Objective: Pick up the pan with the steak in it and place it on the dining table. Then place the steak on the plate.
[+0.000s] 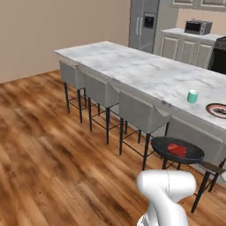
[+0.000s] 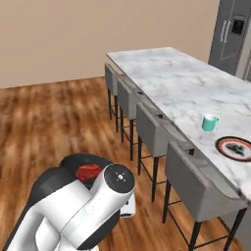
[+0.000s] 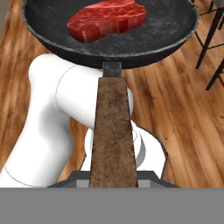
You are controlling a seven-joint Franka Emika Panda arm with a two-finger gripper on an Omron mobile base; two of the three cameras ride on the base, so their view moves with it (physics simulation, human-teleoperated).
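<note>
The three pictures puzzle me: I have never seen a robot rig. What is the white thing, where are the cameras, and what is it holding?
The white shape is a robot arm on a driving base, in a simulated kitchen. Two cameras ride behind it, left and right, looking forward. The third sits on its hand, looking along the gripper. The pan is carried above the wood floor, the handle running back to the hand, with the steak inside. On the dining table stand a teal cup and the plate. Grey stools line it.
</note>
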